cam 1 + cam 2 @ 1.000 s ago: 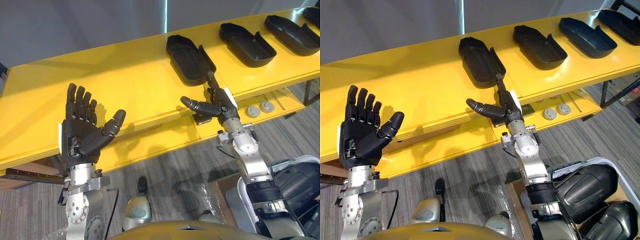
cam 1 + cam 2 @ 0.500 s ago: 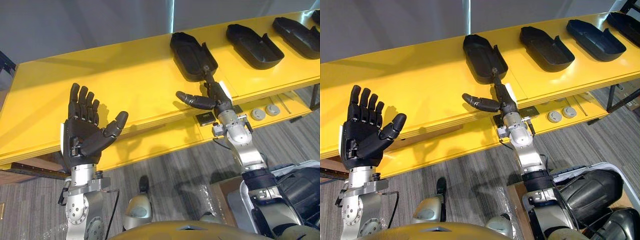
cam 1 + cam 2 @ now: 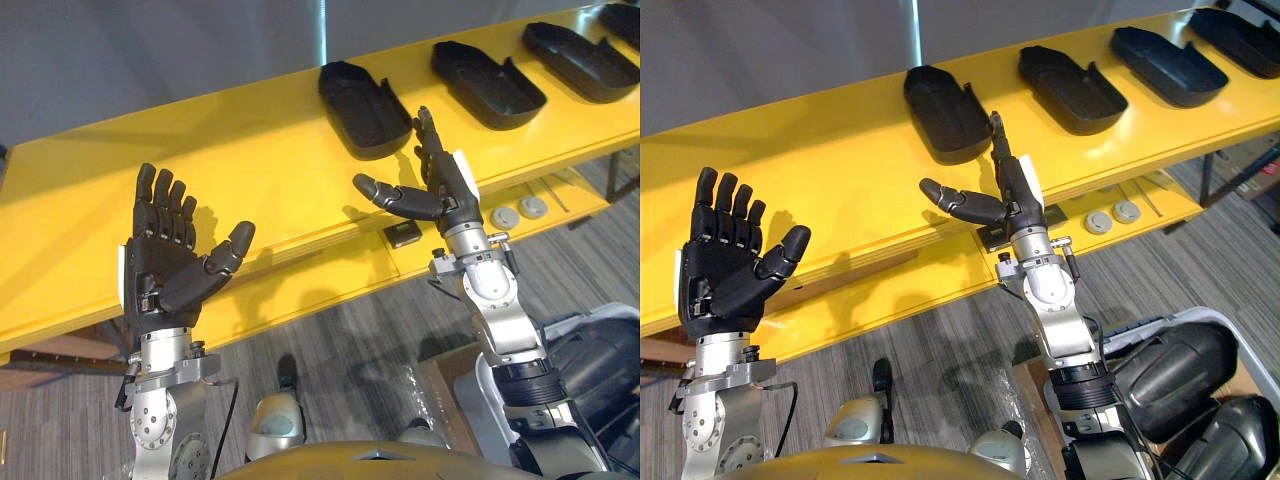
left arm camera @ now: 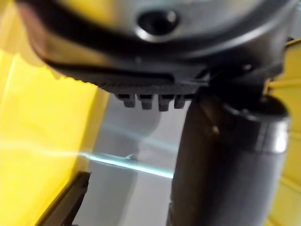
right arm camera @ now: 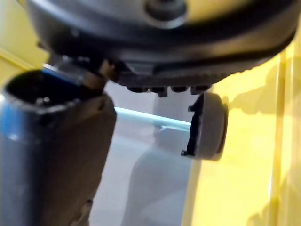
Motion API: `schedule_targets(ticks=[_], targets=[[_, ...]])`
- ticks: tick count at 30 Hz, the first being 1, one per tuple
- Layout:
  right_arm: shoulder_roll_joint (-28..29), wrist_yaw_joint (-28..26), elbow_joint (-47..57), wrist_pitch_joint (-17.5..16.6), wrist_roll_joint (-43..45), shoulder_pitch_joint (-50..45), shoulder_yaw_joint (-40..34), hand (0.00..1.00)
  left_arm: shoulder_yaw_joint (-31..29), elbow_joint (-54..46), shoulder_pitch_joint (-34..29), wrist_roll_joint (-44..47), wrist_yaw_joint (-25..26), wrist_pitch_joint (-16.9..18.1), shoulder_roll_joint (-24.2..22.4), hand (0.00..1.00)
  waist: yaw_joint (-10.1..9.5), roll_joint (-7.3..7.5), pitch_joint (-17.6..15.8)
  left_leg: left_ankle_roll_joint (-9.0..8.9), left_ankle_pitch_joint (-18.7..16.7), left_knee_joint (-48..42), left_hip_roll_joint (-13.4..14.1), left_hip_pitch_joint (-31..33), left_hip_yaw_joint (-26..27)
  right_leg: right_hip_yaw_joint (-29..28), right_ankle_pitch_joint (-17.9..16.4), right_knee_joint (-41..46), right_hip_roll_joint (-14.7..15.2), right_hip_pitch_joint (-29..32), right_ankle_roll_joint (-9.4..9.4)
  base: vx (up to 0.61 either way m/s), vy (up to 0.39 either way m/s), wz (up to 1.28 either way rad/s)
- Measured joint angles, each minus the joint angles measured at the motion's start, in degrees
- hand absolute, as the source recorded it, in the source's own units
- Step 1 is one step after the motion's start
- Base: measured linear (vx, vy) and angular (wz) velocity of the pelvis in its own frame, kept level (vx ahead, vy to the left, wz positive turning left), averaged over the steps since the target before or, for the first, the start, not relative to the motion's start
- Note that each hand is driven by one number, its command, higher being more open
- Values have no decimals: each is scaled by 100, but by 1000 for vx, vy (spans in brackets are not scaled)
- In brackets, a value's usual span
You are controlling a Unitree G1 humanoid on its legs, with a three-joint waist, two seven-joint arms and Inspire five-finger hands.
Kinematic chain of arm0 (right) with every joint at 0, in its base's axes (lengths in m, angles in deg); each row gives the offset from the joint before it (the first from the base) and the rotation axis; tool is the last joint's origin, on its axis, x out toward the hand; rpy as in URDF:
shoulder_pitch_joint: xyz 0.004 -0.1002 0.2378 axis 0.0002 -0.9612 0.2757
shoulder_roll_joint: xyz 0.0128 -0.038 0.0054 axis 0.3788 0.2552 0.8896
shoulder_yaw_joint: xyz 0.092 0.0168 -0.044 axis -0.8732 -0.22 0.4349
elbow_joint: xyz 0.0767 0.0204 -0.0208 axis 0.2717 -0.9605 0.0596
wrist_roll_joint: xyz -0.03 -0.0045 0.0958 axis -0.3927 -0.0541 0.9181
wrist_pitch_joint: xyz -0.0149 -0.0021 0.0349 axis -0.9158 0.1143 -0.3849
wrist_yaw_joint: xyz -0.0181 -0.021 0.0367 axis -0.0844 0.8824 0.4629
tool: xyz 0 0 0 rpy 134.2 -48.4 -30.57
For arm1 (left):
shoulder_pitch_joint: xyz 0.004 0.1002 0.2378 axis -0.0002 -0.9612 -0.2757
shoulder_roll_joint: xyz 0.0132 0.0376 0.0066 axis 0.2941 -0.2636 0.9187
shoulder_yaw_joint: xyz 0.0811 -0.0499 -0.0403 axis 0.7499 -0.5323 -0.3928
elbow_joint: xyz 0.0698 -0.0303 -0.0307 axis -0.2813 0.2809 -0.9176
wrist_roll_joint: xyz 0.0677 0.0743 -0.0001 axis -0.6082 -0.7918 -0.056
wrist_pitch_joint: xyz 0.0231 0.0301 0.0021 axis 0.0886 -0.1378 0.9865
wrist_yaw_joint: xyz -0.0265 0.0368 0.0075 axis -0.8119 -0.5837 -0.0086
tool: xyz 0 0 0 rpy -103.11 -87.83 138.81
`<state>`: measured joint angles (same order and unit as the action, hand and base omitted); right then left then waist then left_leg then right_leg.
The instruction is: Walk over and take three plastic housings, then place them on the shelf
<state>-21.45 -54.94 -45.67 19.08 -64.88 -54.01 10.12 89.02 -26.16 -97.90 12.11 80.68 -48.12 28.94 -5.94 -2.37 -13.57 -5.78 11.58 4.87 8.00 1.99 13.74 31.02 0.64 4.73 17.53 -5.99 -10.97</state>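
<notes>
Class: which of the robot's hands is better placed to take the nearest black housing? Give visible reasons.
Right. The right hand, open, is raised just beside the nearest housing on the yellow table; the left hand, also open, stands well away from every housing.

Yellow table [image 3: 250,150], grey wall [image 3: 150,50], grey carpet [image 3: 350,335]

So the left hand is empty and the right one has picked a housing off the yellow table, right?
Not quite: the right hand is empty too, fingers open. The nearest housing lies on the table, as the left eye view shows. The left hand is indeed empty.
</notes>
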Motion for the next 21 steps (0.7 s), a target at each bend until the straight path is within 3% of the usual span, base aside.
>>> schedule_targets(ticks=[5,10,16,21], targets=[[40,233,116,-37,14,-143,-160,100,118,0,122,-1,-25,0,6,100,114,5,5,-31,-37,0,89,-51,205,-204,77,-146,-98,61,51,-15,-28,-24],[202,360,616,-197,-2,-940,-379,100,343,0,288,25,-289,11,7,100,219,13,11,-81,-75,-1,146,-155,425,-420,159,-216,-149,103,44,10,-23,-23],[634,778,672,-336,0,-1982,-817,100,1011,-2,458,105,-834,16,37,100,539,40,217,-144,-199,5,215,-352,894,-856,207,-298,-192,235,72,0,-2,-38],[900,1223,964,-365,7,-2785,-1380,100,1610,7,897,229,-980,-2,130,100,842,74,342,-300,-329,-2,446,-695,1743,-1712,360,-403,-449,529,196,12,-20,-83]])
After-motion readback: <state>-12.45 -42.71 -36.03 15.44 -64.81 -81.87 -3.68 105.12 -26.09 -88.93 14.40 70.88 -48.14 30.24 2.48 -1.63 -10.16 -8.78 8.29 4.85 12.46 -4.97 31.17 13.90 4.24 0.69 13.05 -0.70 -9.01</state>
